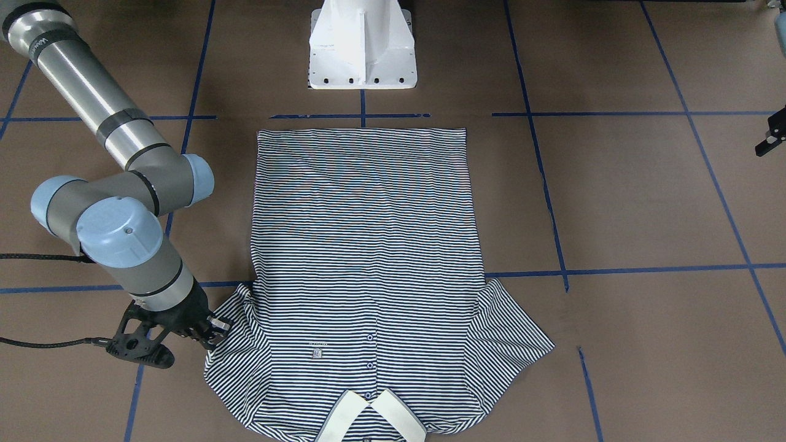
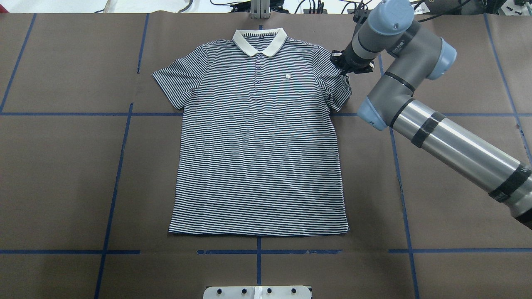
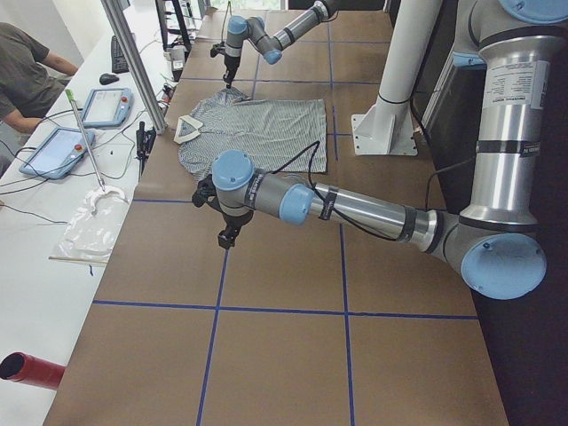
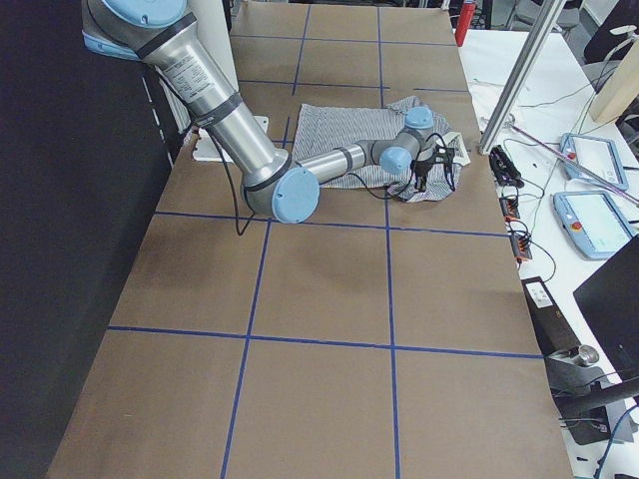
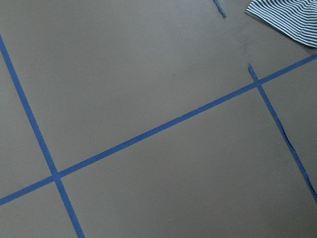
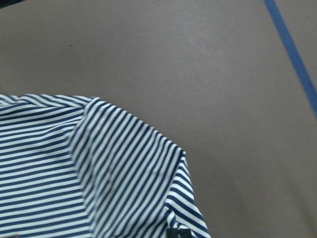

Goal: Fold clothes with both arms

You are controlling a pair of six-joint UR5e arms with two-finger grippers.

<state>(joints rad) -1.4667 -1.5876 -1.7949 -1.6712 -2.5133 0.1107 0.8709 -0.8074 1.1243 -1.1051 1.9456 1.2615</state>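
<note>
Pinching one sleeve point(image 1: 236, 344) of the shirt point(image 1: 368, 245), my right claw point(image 1: 212, 331) grips cloth; the rest lies flat on the table point(image 1: 614, 202). My left claw point(image 3: 227, 240) hangs well beyond the other sleeve point(image 1: 509, 337); spread or not, I cannot tell.

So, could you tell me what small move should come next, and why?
Probably bring the left claw toward the free sleeve: it hangs over the table, apart from the polo shirt, while the right claw sits at the other sleeve, and the shirt lies flat, unfolded.

Right arm point(image 2: 436, 124) stretched forward, right end effector point(image 1: 214, 329) low, left arm point(image 3: 355, 206) outstretched, left end effector point(image 3: 229, 238) pointing down
</note>
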